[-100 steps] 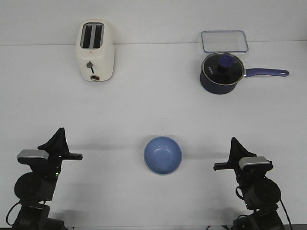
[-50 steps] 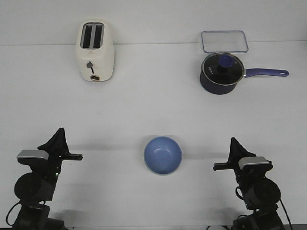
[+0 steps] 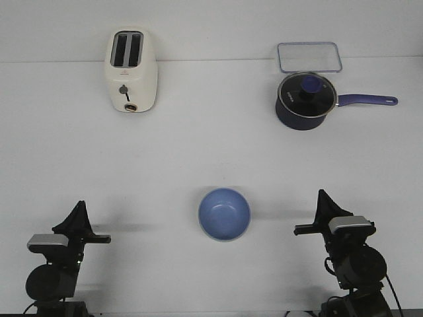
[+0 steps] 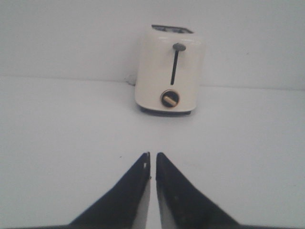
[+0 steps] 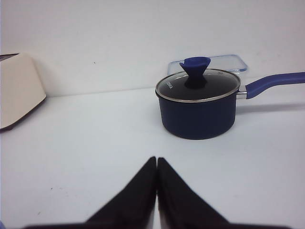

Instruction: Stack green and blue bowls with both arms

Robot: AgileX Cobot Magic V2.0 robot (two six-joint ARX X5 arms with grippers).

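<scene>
The periwinkle blue bowl [image 3: 225,214] stands upright in the middle of the near table, between my two arms. The sage green bowl does not show as a separate thing in any view. My left gripper [image 3: 79,206] is low at the near left, well left of the bowl, its jaws almost together with only a thin slit, holding nothing; in its wrist view [image 4: 153,155] it points at the toaster. My right gripper [image 3: 322,195] is at the near right, right of the bowl, shut and empty; in its wrist view [image 5: 157,159] it points towards the saucepan.
A cream toaster [image 3: 131,69] stands at the far left; it also shows in the left wrist view [image 4: 169,71]. A dark navy lidded saucepan [image 3: 304,99] with its handle to the right stands at the far right, a clear lidded container [image 3: 309,56] behind it.
My left arm has sunk lower and drawn back towards the table's near edge. The right arm and the blue bowl have not moved.
</scene>
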